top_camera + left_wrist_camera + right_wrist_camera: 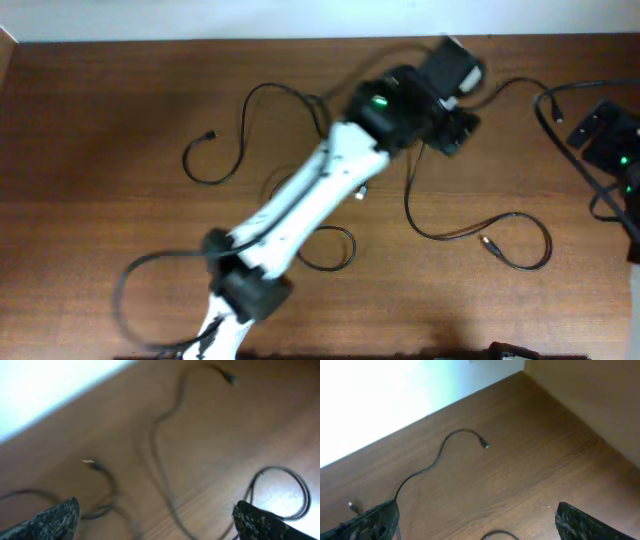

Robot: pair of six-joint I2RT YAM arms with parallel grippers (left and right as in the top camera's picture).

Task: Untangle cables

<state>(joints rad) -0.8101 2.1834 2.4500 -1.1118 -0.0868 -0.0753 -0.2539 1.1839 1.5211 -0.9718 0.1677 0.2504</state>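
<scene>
The left arm (310,200) lay stretched diagonally over the tabletop (100,250), its fingers (52,520) spread wide and empty, with the cables (445,237) strewn loose around and partly under it. In its blurred wrist view one cord (156,435) ran lengthwise away from between the fingers, bending right to its plug (230,380), with a loop (300,480) off to the right. The right fingers (585,522), also apart and empty, sat by the right edge beside thick robot wires (598,190), so I judged the left arm nearer, though its own body hid the middle cords.
</scene>
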